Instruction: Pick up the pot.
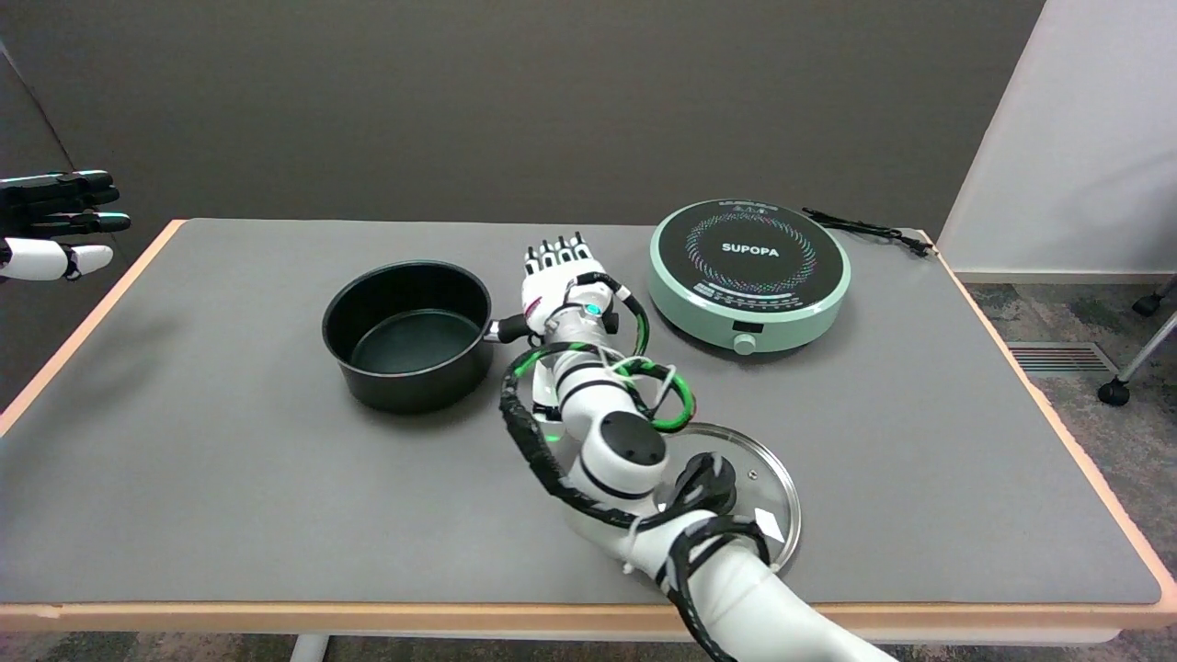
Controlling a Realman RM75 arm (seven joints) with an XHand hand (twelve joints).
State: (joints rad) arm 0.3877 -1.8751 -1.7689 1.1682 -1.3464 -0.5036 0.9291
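A black pot [407, 333] stands empty on the grey table [184, 478], left of centre, with its short black handle [508, 328] pointing right. My right hand [557, 285] hovers over the outer end of that handle, fingers [555, 254] stretched out straight and pointing away from the camera. The handle runs under the hand and its tip shows on the right side. I cannot see any finger wrapped around the handle. The pot sits flat on the table.
A mint-green induction cooker [749, 272] sits at the back right, its black cord [864, 227] trailing toward the table's far corner. A glass lid [768, 501] lies near the front edge, partly under my right arm. The idle left hand [55, 223] hangs at the upper left.
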